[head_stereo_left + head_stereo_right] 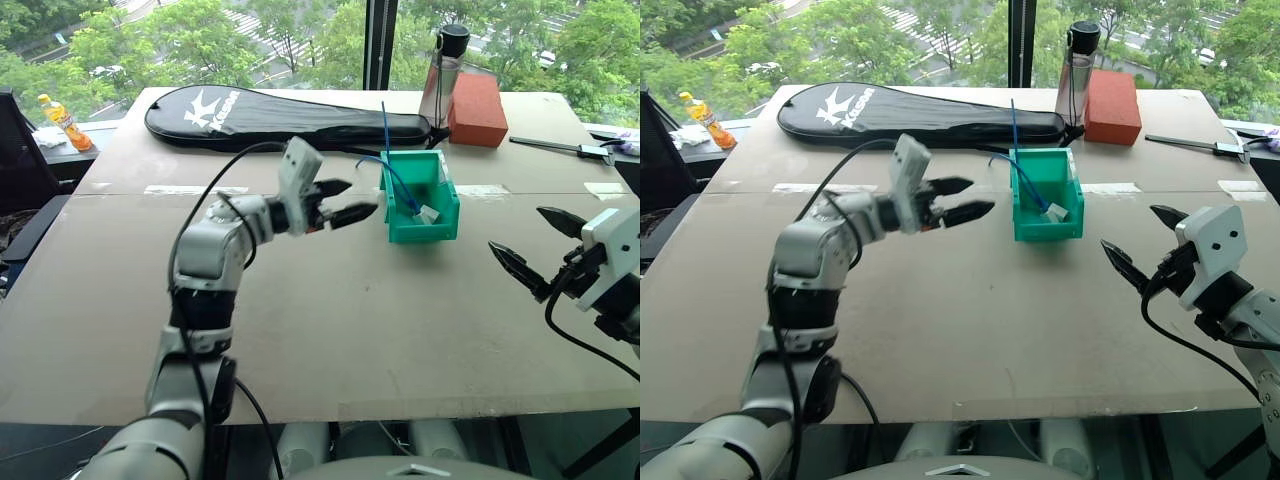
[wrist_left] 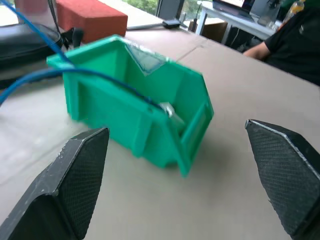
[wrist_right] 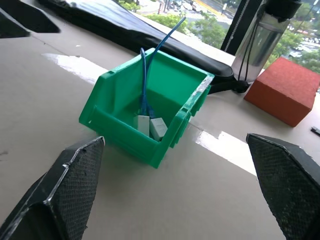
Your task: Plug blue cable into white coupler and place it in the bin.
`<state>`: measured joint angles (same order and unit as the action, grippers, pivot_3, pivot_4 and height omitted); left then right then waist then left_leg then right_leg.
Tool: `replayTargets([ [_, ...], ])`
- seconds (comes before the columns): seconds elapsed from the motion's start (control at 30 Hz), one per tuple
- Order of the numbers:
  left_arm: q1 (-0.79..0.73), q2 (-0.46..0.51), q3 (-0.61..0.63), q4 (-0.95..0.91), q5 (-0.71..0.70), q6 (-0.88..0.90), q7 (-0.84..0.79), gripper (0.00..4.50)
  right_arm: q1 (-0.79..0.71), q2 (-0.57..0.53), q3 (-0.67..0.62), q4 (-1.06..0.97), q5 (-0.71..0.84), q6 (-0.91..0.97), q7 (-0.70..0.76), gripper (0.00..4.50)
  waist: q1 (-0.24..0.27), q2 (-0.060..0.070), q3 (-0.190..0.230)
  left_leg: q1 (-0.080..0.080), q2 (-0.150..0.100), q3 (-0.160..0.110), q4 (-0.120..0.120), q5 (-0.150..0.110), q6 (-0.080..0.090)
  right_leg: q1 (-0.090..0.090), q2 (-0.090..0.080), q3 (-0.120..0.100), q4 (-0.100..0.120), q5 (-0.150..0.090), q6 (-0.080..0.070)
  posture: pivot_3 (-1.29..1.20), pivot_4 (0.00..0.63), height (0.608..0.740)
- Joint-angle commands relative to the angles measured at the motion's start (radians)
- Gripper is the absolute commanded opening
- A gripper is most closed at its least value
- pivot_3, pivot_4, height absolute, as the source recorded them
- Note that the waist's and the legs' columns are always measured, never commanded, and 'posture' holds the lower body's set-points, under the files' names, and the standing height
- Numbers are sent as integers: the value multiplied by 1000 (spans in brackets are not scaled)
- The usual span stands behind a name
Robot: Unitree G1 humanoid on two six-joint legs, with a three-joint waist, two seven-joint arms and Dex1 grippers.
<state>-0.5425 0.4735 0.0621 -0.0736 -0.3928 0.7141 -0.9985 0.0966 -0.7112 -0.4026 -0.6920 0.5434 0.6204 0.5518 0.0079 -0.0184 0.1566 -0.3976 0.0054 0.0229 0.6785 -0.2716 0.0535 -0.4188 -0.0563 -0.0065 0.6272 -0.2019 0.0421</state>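
Observation:
The green bin [image 1: 420,232] stands on the table, right of centre. The blue cable [image 1: 392,175] curves over the bin's back left rim and runs down inside to the white coupler [image 1: 428,214] on the bin floor; the two are seen again as cable [image 2: 100,75] and coupler [image 2: 169,110]. A second, straighter blue cable [image 1: 384,125] sticks up out of the bin. My left gripper [image 1: 360,198] hovers open just left of the bin, pointing at it, holding nothing. My right gripper [image 1: 516,228] is open and empty to the bin's right front, apart from it.
A black racket bag [image 1: 280,115] lies along the back of the table. A red brick [image 1: 476,108] and a bottle [image 1: 443,75] stand behind the bin. An orange drink bottle [image 1: 66,122] is at far left. A person's arm [image 2: 290,45] shows beyond the table.

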Motion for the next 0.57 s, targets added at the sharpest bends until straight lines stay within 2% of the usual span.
replayTargets([
  [0.03,147,79,63,-106,-33,-127,-74,4467,52,-46,-54,0,27,8,70,4500,9,0,0,0,0,0,0,-1,1,0,0,0,0,0,0,0,150,740],
  [0.13,325,142,143,-147,-42,-175,-88,4467,143,-85,-123,9,40,17,140,4500,18,0,0,0,0,-1,0,-1,1,1,0,-1,-1,0,0,0,150,740],
  [0.3,565,216,253,-191,-46,-257,-103,4467,265,-122,-203,46,19,-7,231,4500,6,1,0,0,0,0,2,-2,3,2,-7,-3,-1,0,0,0,150,740],
  [0.57,685,241,308,-179,-73,-312,-90,4467,295,-133,-244,108,-6,-33,282,4500,9,1,-1,1,0,-1,2,-2,3,2,-8,-6,-1,-2,3,0,150,740],
])
